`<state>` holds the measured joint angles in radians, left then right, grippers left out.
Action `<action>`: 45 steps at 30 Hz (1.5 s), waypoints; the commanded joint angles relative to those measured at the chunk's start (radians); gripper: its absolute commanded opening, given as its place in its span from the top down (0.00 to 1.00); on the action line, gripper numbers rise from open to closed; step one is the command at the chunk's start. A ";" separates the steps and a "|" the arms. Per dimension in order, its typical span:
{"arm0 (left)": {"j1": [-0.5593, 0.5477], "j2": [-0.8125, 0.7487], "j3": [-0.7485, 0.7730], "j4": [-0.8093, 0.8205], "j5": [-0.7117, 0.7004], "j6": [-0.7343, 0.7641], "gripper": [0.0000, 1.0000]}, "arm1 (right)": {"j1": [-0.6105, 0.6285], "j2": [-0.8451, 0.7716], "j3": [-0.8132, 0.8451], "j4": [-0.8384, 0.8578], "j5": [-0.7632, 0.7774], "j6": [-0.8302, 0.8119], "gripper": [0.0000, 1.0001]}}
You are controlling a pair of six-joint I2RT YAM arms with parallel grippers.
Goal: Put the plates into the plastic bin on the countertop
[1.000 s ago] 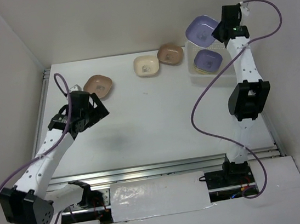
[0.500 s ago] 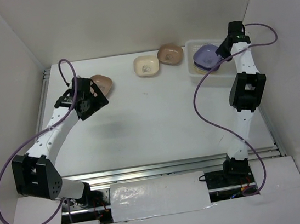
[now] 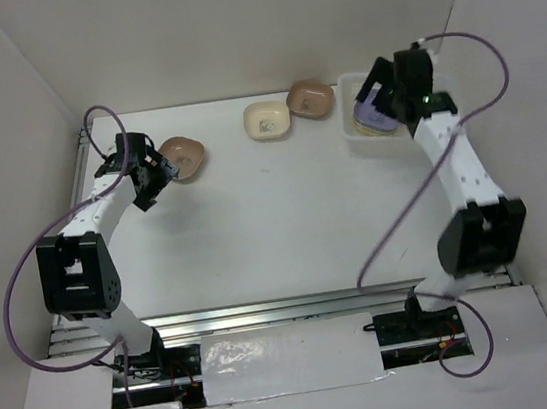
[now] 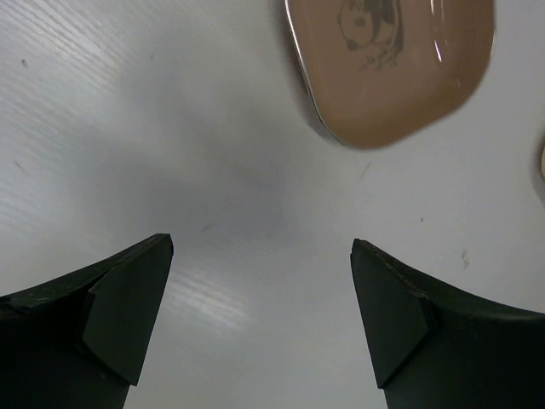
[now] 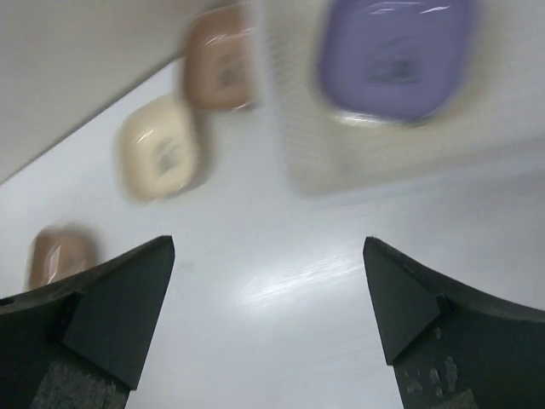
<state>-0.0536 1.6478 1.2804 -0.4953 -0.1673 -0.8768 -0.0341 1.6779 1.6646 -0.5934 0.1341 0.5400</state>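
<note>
A lilac plate (image 3: 371, 117) (image 5: 396, 55) lies in the white plastic bin (image 3: 352, 132) (image 5: 298, 136) at the back right of the countertop (image 3: 285, 213). My right gripper (image 3: 382, 101) (image 5: 268, 243) hovers open and empty just in front of the bin. On the countertop lie a cream plate (image 3: 267, 120) (image 5: 160, 149), a brown plate (image 3: 310, 99) (image 5: 220, 60) and, further left, another brown plate (image 3: 184, 156) (image 4: 392, 60) with a panda motif. My left gripper (image 3: 159, 170) (image 4: 261, 247) is open, close beside that plate, touching nothing.
White walls enclose the countertop on three sides. A metal rail (image 3: 80, 154) runs along its left edge and another along the near edge (image 3: 297, 307). Purple cables (image 3: 385, 210) loop from both arms over the surface.
My right gripper opened, left the lilac plate in the bin and drew back toward the middle. My left arm swung out to the back left, up to the brown plate.
</note>
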 commanded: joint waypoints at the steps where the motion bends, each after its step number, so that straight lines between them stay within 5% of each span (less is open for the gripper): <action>1: 0.049 0.070 0.036 0.164 0.034 -0.128 0.01 | 0.167 -0.243 -0.317 0.245 -0.126 -0.025 0.00; 9: 0.092 0.346 0.270 0.196 0.022 -0.157 0.01 | 0.488 -0.512 -0.756 0.386 -0.172 0.043 0.00; 13: 0.084 0.559 0.452 0.094 0.022 -0.168 0.08 | 0.595 -0.590 -0.778 0.324 -0.101 0.038 0.00; 16: 0.075 0.641 0.530 -0.035 0.019 -0.180 0.36 | 0.643 -0.612 -0.711 0.177 0.102 0.029 0.00; 20: 0.061 0.580 0.404 0.018 -0.003 -0.209 0.39 | 0.646 -0.644 -0.672 0.142 0.160 0.018 0.00; 24: 0.061 0.564 0.384 0.032 0.005 -0.193 1.00 | 0.640 -0.643 -0.675 0.191 0.107 0.020 0.00; 27: 0.028 0.563 0.464 -0.064 0.000 -0.131 1.00 | 0.643 -0.568 -0.671 0.278 0.011 -0.001 0.00; 31: -0.018 0.358 0.282 0.087 0.058 0.007 1.00 | 0.649 -0.399 -0.597 0.343 -0.104 -0.098 0.00; 34: -0.072 0.206 0.171 0.120 0.245 0.157 1.00 | 0.651 -0.244 -0.436 0.285 -0.111 -0.164 0.00; 40: -0.242 -0.027 0.013 0.098 0.310 0.237 1.00 | 0.625 0.053 -0.132 0.132 -0.114 -0.180 0.01; 43: -0.270 -0.101 -0.019 0.110 0.347 0.233 1.00 | 0.606 0.138 -0.072 0.078 -0.169 -0.149 0.05; 45: -0.288 -0.118 0.009 0.078 0.357 0.243 1.00 | 0.605 0.151 -0.100 0.083 -0.200 -0.129 0.21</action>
<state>-0.3500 1.5528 1.2736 -0.4244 0.1413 -0.6754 0.5808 1.8057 1.5581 -0.4221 -0.0113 0.3973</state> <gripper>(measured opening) 0.042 0.823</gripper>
